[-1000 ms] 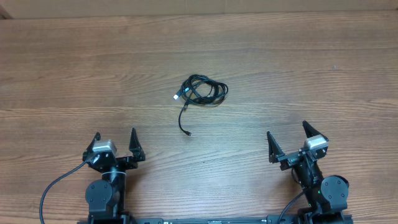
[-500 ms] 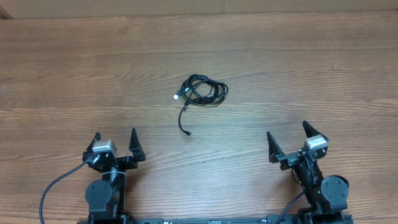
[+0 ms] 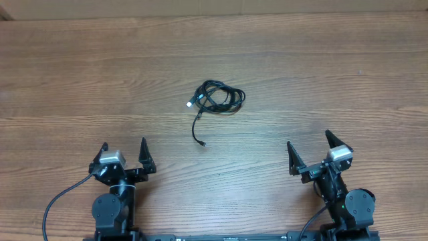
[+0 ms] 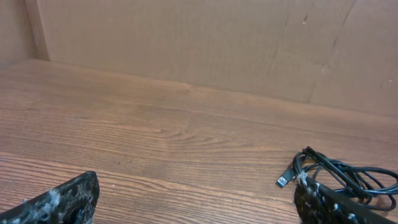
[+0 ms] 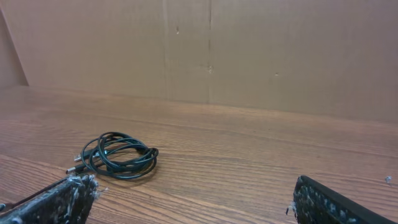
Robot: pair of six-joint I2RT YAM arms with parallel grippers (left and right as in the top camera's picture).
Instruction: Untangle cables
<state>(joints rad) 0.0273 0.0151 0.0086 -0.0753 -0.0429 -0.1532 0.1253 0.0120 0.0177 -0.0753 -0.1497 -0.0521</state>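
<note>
— Wood-grain table [image 3: 348,73] fills the whole overhead view, and a plain cardboard wall [image 4: 186,43] stands along its far edge in both wrist views. Where are the cables?

— The cables [image 3: 219,98] lie on the table near the middle, a little toward the far side. They form a small black coil of overlapping loops. A silver-tipped plug [image 3: 190,104] sticks out of the coil on its left. One loose strand [image 3: 196,126] trails from the coil toward the arms and ends in a small dark plug [image 3: 202,144].

— Is either arm touching them?

— No. Both sit at the near edge, well apart from the coil. The left gripper [image 3: 124,144] is at the near left and the right gripper [image 3: 308,138] at the near right. The coil lies between them, farther out on the table.

— And the jaws?

— Spread wide on both, holding nothing. In the left wrist view the coil shows low on the right, partly hidden behind one finger [image 4: 329,208] of that gripper, with the silver tip just left of it. In the right wrist view the coil lies on the left, just above that gripper's other finger there.

— Can you count the cords?

— Not from these views. The loops overlap too much to tell one from another.
</note>
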